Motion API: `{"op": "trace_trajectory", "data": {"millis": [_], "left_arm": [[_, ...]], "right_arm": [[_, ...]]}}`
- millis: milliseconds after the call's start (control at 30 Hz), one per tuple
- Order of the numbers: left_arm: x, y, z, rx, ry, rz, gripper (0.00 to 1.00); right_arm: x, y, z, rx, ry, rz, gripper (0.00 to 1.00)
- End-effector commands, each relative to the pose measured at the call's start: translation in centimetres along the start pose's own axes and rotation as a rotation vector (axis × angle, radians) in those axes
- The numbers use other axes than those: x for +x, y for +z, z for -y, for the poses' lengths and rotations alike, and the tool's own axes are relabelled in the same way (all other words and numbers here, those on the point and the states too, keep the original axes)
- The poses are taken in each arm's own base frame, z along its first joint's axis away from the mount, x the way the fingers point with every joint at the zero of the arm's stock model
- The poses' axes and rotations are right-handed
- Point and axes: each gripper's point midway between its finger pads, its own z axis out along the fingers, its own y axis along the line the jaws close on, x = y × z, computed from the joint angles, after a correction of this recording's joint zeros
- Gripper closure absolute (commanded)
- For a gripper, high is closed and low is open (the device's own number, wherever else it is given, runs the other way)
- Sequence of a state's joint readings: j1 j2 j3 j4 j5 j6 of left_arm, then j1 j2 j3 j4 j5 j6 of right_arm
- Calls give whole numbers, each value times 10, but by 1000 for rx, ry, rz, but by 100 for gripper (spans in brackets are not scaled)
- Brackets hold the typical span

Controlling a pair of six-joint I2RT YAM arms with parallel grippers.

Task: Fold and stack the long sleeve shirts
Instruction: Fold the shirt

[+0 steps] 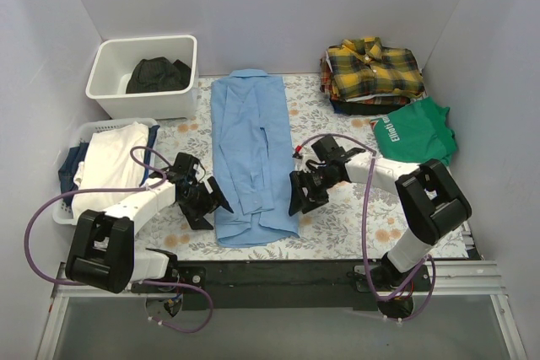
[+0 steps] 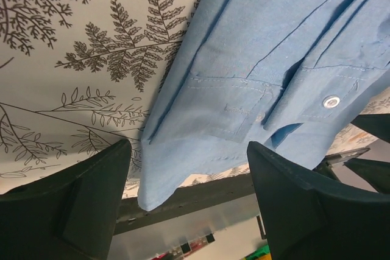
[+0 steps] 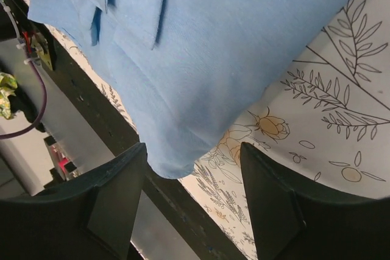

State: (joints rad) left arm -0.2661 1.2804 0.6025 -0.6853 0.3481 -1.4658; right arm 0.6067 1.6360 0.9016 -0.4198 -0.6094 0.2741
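Note:
The light blue shirt (image 1: 251, 153) lies flat as a long narrow strip down the middle of the table, collar at the far end, sleeves folded in. My left gripper (image 1: 213, 205) is open beside its near left hem; the left wrist view shows the hem corner (image 2: 159, 194) between the fingers (image 2: 73, 199). My right gripper (image 1: 299, 198) is open beside the near right hem, whose corner (image 3: 177, 162) shows in the right wrist view. The yellow-and-black plaid shirt (image 1: 372, 67) lies folded on a pile at the far right.
A white bin (image 1: 112, 77) at the far left holds a black garment (image 1: 157, 74). A white basket (image 1: 89, 137) at the left holds white and blue clothes. A green T-shirt (image 1: 416, 131) lies at the right. The flowered cloth (image 1: 354, 221) covers the table.

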Motion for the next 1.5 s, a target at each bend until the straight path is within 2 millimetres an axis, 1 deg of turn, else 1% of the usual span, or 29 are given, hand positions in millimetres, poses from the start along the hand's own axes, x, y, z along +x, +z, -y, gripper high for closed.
{"op": "trace_trajectory", "data": {"millis": [0, 67, 133, 200, 233, 300, 333, 367, 433, 467, 567, 667, 767, 833, 900, 967, 1000, 1033, 1100, 1133, 1167, 1200, 1233, 1267, 1300, 1333, 1367, 1433, 1467], "left_arm": [[5, 2, 0, 9, -38, -31, 23], [11, 7, -4, 0, -52, -68, 24], [16, 10, -6, -1, -59, -100, 25], [17, 13, -9, -13, -74, -110, 26], [17, 14, -9, -17, -75, -108, 26], [16, 13, -9, -26, -81, -105, 27], [14, 12, -14, -57, -86, -94, 27], [13, 12, -17, -79, -87, -85, 27], [11, 8, -18, -96, -94, -75, 27], [9, 8, -23, -123, -98, -58, 28], [5, 7, -27, -153, -101, -38, 32], [3, 8, -24, -148, -114, -35, 37], [-4, 9, -20, -143, -132, -5, 41], [-14, 8, -22, -165, -142, 51, 45], [-23, 8, -18, -153, -159, 93, 47], [-31, 8, -9, -115, -162, 122, 49], [-32, 9, -7, -107, -161, 126, 51], [-34, 10, -4, -93, -155, 128, 52], [-33, 13, -7, -105, -144, 114, 57], [-33, 15, -6, -101, -138, 109, 65], [-32, 16, -7, -103, -132, 100, 71], [-31, 17, -8, -105, -125, 96, 76], [-31, 18, -7, -99, -120, 95, 90], [-30, 17, -7, -97, -113, 94, 98], [-31, 16, -5, -92, -108, 97, 100], [-29, 14, -7, -98, -106, 92, 100], [-29, 13, -6, -93, -100, 92, 100], [-26, 7, -5, -84, -92, 93, 100], [-24, 4, -5, -80, -88, 89, 100]], "right_arm": [[4, 2, -9, -84, 7, 5, 28], [6, 4, -5, -79, 14, -3, 28], [5, 6, -5, -86, 13, 1, 28], [4, 11, -3, -89, 24, -5, 28], [-1, 13, -3, -92, 22, 4, 28], [-2, 18, 0, -97, 40, -6, 28], [-5, 19, -1, -107, 34, -1, 28], [-5, 23, 2, -104, 48, -10, 28], [-8, 25, 2, -105, 48, -3, 28], [-9, 27, 4, -105, 56, -7, 28], [-9, 31, 6, -110, 66, -14, 30], [-9, 35, 9, -105, 83, -23, 34], [-9, 38, 12, -89, 95, -24, 39], [-12, 37, 18, -51, 111, -4, 41], [-14, 38, 23, -23, 118, 10, 43], [-15, 39, 23, -23, 124, 12, 44], [-16, 40, 23, -24, 131, 10, 47], [-16, 41, 23, -27, 138, 4, 54], [-18, 41, 22, -32, 139, 5, 65], [-16, 42, 22, -34, 142, 0, 70], [-16, 41, 22, -35, 143, -2, 78], [-15, 41, 22, -34, 145, -4, 83], [-14, 40, 21, -36, 144, -4, 87], [-11, 40, 21, -33, 148, -12, 95], [-9, 39, 21, -34, 149, -19, 99], [-9, 36, 18, -40, 142, -15, 99], [-4, 35, 18, -41, 146, -26, 99], [-1, 29, 11, -62, 132, -27, 99], [4, 27, 10, -64, 137, -40, 99]]}}
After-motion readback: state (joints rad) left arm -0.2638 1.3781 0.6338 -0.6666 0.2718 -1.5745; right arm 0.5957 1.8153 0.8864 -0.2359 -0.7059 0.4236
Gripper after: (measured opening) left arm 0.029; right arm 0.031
